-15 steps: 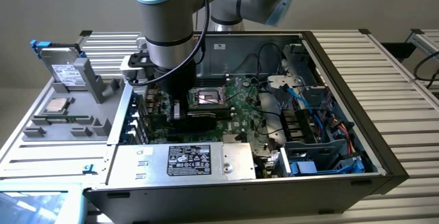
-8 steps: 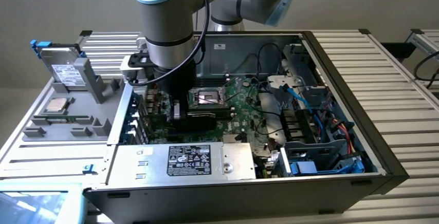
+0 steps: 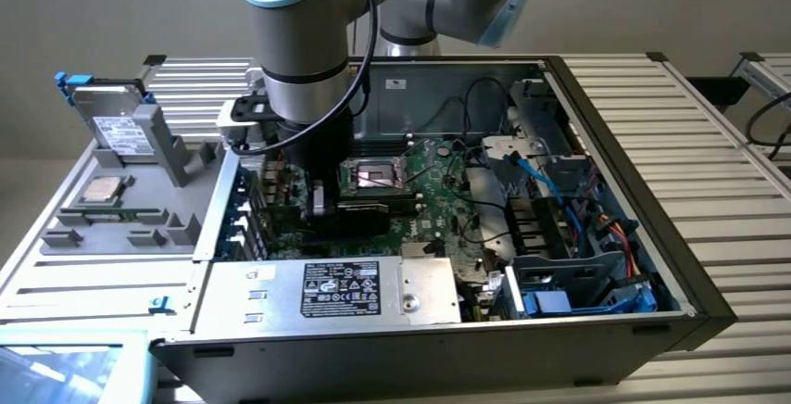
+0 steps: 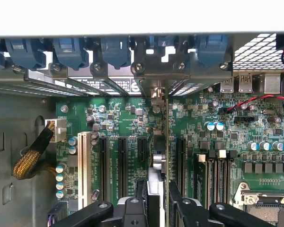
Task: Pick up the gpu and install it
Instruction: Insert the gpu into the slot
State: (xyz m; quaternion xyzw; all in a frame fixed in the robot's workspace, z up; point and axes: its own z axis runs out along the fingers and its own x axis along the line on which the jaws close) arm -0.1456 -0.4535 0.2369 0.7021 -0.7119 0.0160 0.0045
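Observation:
The gpu [image 4: 157,177] stands on edge between my fingers, seen edge-on in the wrist view, low over the green motherboard [image 4: 128,123] among the black expansion slots [image 4: 105,163]. Its silver end bracket [image 4: 161,78] reaches the case's rear slot openings, under the blue latches [image 4: 116,49]. My gripper [image 4: 157,203] is shut on the card, with one black finger [image 4: 141,201] on each side. In the exterior view the gripper [image 3: 326,205] is deep inside the open computer case [image 3: 618,117], with the dark gpu [image 3: 370,211] beside the processor socket [image 3: 370,178]. Whether the card's edge sits in a slot is hidden.
A grey parts tray [image 3: 136,228] to the exterior view's left holds a silver hard drive [image 3: 124,131] and a processor [image 3: 99,191]. The power supply [image 3: 358,288] fills the case's near side. Blue and black cables [image 3: 557,177] and a drive cage [image 3: 575,265] crowd the right. A yellow braided cable [image 4: 31,161] lies beside the slots.

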